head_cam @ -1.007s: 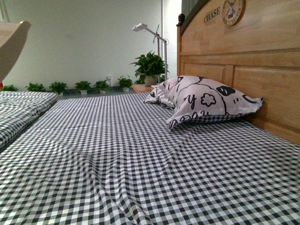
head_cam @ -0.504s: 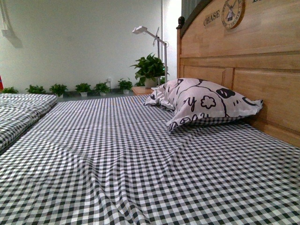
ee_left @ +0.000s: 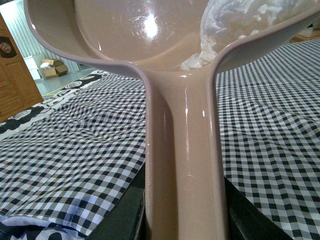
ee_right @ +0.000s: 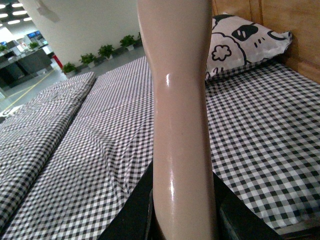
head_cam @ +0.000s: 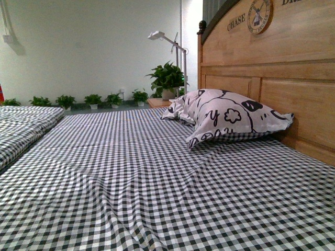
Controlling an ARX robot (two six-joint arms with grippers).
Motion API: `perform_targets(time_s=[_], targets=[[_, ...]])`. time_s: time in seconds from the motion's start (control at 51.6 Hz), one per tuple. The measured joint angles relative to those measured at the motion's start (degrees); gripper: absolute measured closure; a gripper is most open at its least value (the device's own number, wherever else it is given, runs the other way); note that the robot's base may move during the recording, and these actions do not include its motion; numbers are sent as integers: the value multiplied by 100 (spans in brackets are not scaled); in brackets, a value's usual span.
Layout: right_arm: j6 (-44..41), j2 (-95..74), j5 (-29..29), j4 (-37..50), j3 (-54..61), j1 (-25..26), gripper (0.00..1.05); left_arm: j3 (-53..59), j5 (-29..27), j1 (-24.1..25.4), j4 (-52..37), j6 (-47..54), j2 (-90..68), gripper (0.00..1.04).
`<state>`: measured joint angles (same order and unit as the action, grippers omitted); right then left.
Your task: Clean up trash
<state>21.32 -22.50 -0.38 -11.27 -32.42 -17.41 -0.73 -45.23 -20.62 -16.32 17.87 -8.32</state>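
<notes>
In the left wrist view my left gripper (ee_left: pixel 184 220) is shut on the handle of the beige dustpan (ee_left: pixel 182 145), held above the checked bed. The trash (ee_left: pixel 235 22), a crumpled white wad, lies inside the dustpan's scoop against its side wall. In the right wrist view my right gripper (ee_right: pixel 182 215) is shut on the pale handle of the brush (ee_right: pixel 181 100); its bristles are out of view. Neither gripper, dustpan nor brush shows in the front view.
A black-and-white checked bed sheet (head_cam: pixel 146 178) fills the front view. A patterned pillow (head_cam: pixel 225 115) leans on the wooden headboard (head_cam: pixel 282 68) at the right. A folded checked quilt (head_cam: pixel 21 125) lies at the left. Potted plants (head_cam: pixel 94 98) and a white lamp (head_cam: pixel 167 42) stand beyond.
A pale object at the front view's top left corner has gone out of view. The bed and pillow have not moved.
</notes>
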Motion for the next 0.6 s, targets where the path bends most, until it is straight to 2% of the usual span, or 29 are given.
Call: perform_targets(time_s=[0.6], targets=[[-11,0,2,0,0,-2,85,0,2,0,0,-4,2,80]])
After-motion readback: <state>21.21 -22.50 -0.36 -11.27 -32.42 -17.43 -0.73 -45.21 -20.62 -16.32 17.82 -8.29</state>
